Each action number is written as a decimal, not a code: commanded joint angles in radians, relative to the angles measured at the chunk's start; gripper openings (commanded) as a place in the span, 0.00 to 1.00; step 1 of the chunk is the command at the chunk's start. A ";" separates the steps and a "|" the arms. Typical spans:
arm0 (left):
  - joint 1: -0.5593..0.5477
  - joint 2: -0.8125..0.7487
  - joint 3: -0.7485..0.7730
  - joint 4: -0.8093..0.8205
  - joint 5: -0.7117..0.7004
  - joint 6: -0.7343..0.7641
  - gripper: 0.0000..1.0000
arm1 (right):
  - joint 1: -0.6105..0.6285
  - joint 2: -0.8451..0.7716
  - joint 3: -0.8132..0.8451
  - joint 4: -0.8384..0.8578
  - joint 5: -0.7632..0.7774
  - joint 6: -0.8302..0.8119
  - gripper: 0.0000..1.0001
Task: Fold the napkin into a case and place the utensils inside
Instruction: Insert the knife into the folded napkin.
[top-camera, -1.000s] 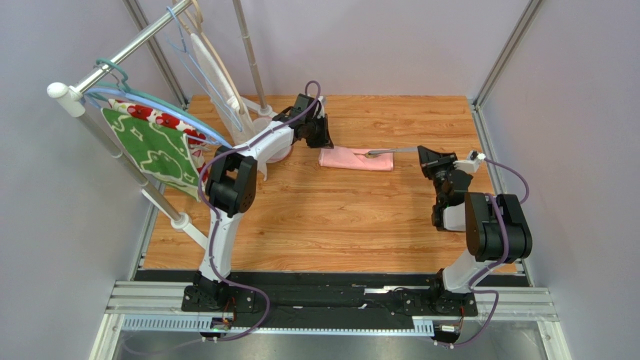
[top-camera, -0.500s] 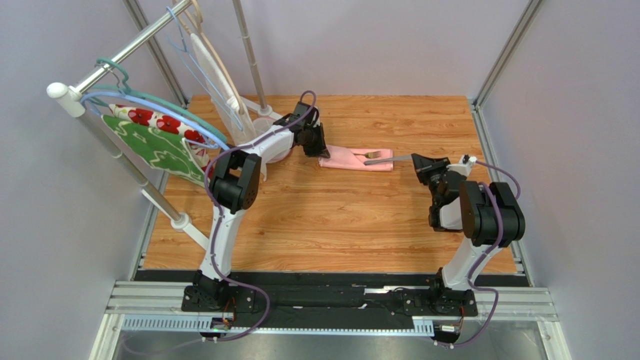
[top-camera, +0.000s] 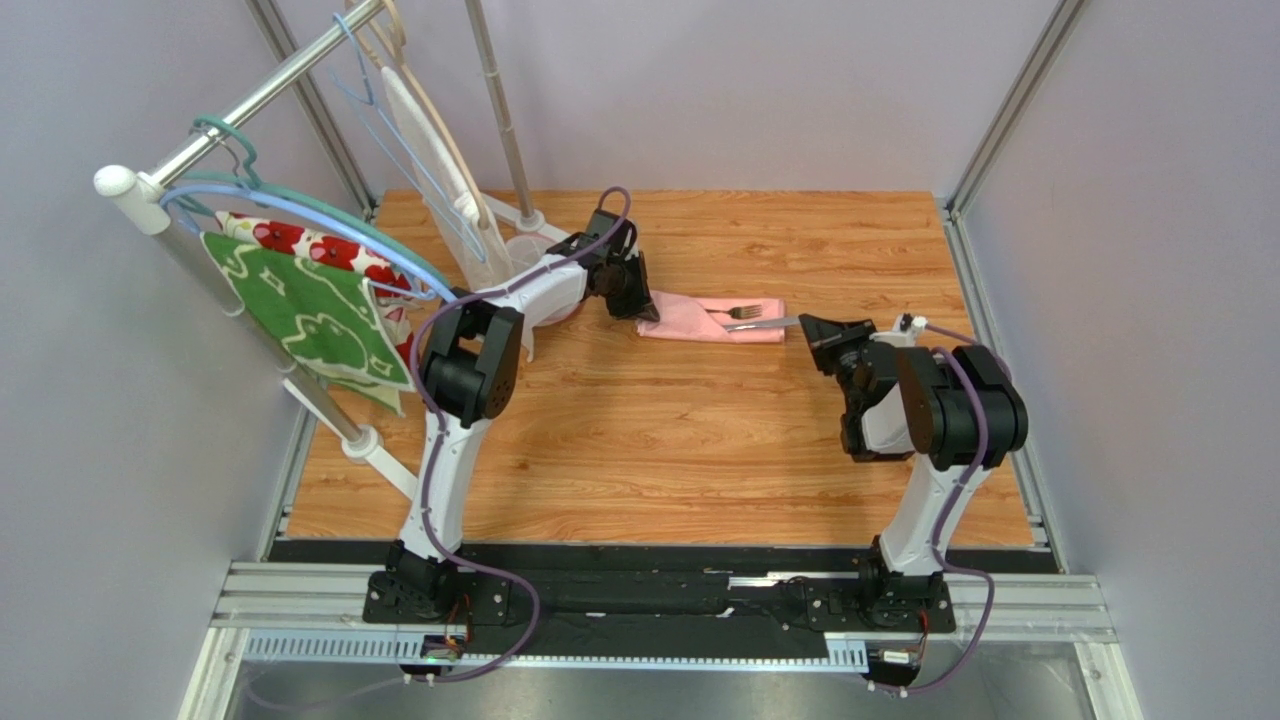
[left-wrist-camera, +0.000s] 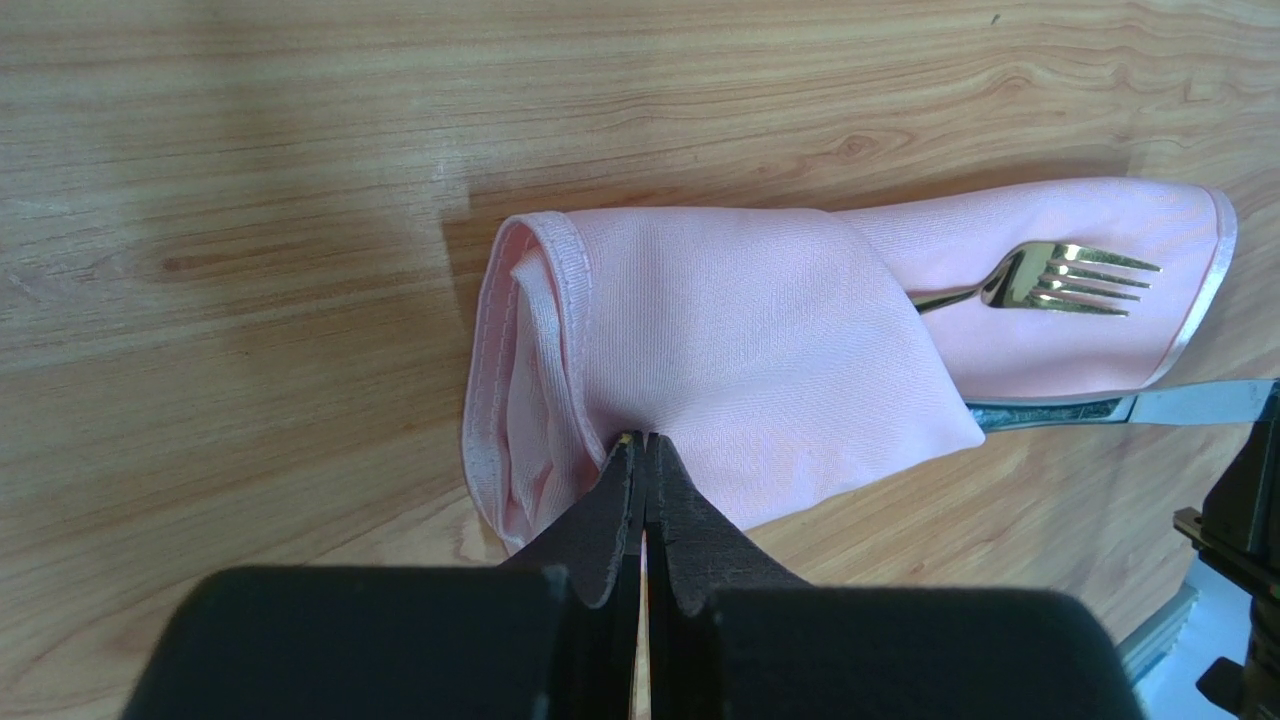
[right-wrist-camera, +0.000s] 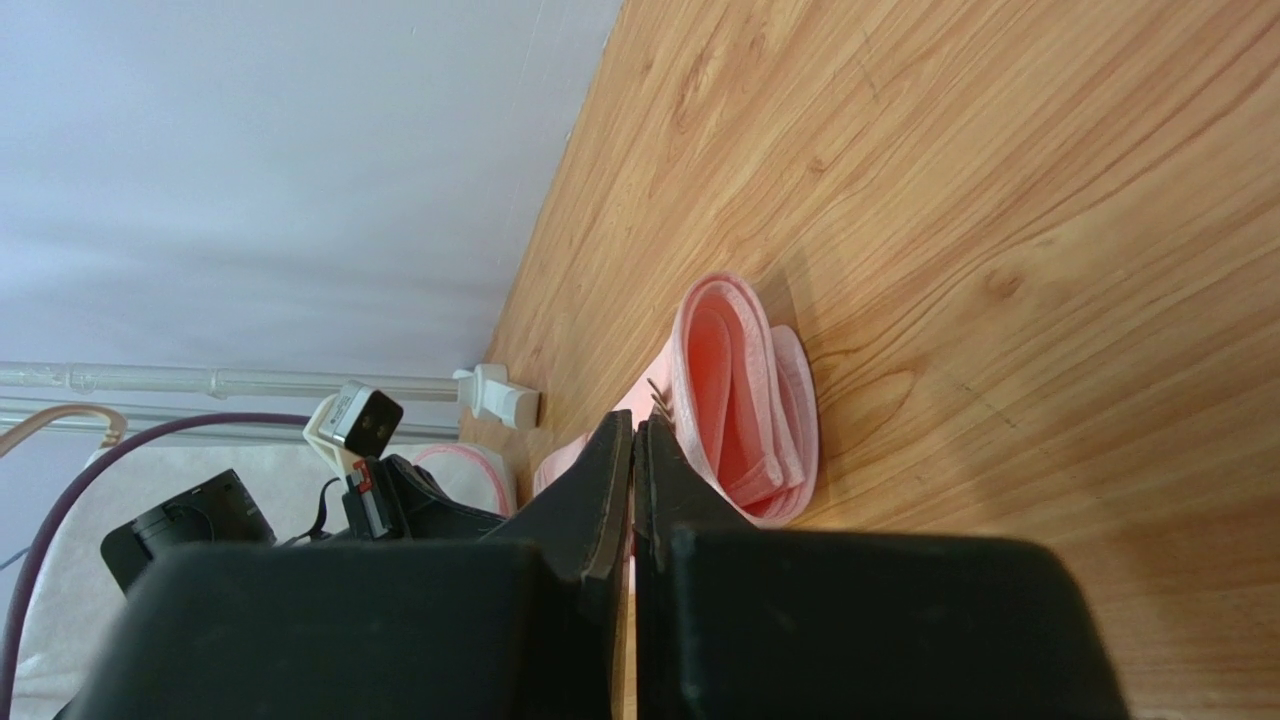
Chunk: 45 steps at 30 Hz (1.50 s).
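While my closed left gripper pins the folded pink cloth case and my right gripper clamps the slim silver knife, its tip may snag a layer.

Your pink case lies flat just beyond the tabletop's middle, long side running left-right. A yellowish fork is tucked under its diagonal fold, tines showing. A silver-grey utensil sticks out along the near edge.
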 joint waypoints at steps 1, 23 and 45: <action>0.004 -0.011 -0.023 0.012 0.010 -0.006 0.00 | 0.045 0.034 0.028 0.206 0.046 0.019 0.00; 0.004 -0.018 -0.030 0.032 0.032 -0.015 0.00 | 0.211 0.181 0.113 0.209 0.219 0.118 0.00; 0.004 -0.024 -0.038 0.037 0.035 -0.020 0.00 | 0.240 0.068 0.068 0.049 0.226 0.068 0.49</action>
